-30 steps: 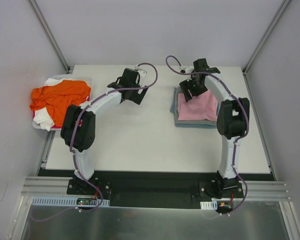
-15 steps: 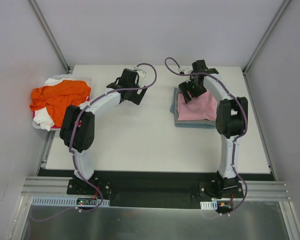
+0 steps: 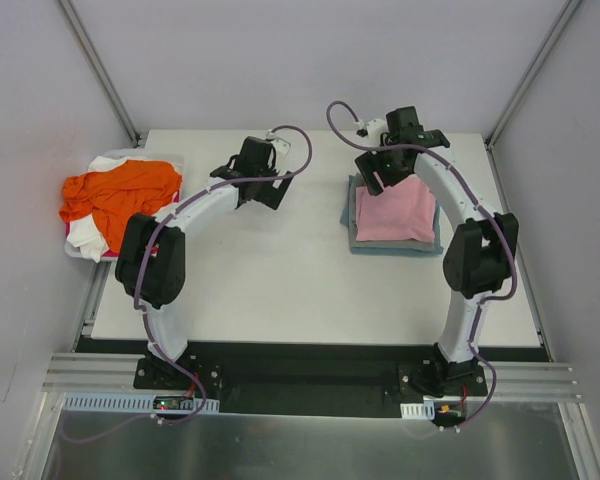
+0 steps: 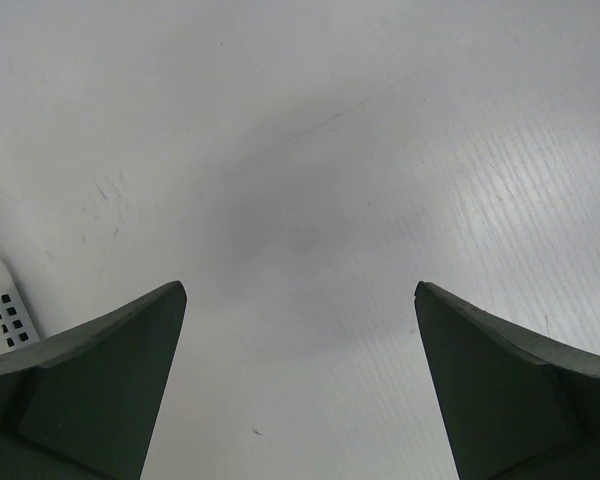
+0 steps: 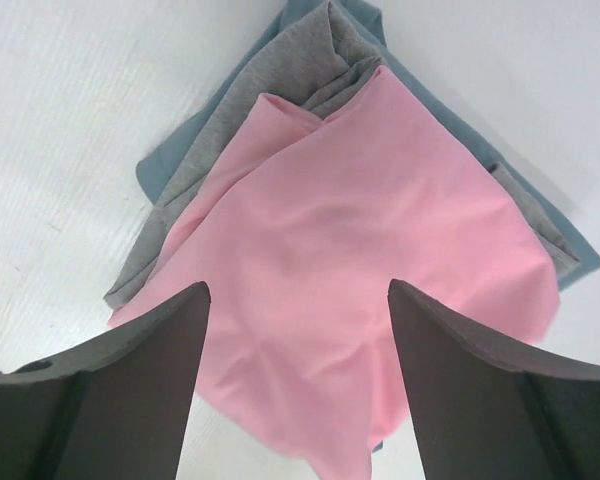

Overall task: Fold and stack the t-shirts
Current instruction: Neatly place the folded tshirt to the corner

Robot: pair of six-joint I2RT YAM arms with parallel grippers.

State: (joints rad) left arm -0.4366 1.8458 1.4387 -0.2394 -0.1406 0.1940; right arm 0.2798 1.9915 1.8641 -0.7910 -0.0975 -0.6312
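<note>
T-shirts: three folded in a stack on the right of the table (image 3: 280,270), two loose in the basket (image 3: 176,158) on the left
From overhead you see the pink t-shirt (image 3: 395,212) lying on the grey and blue t-shirts (image 3: 390,246), and the orange t-shirt (image 3: 120,190) and white t-shirt (image 3: 92,240) heaped in the basket; the right wrist view also shows you grey and blue folds fanned out beneath the pink corner, with the right gripper (image 5: 298,285) above it, jaws wide apart and holding nothing. In the left wrist view the left gripper (image 4: 300,290) is fully spread over bare table, empty. Since a second ago the right elbow has swung outward; the left arm has barely moved
</note>
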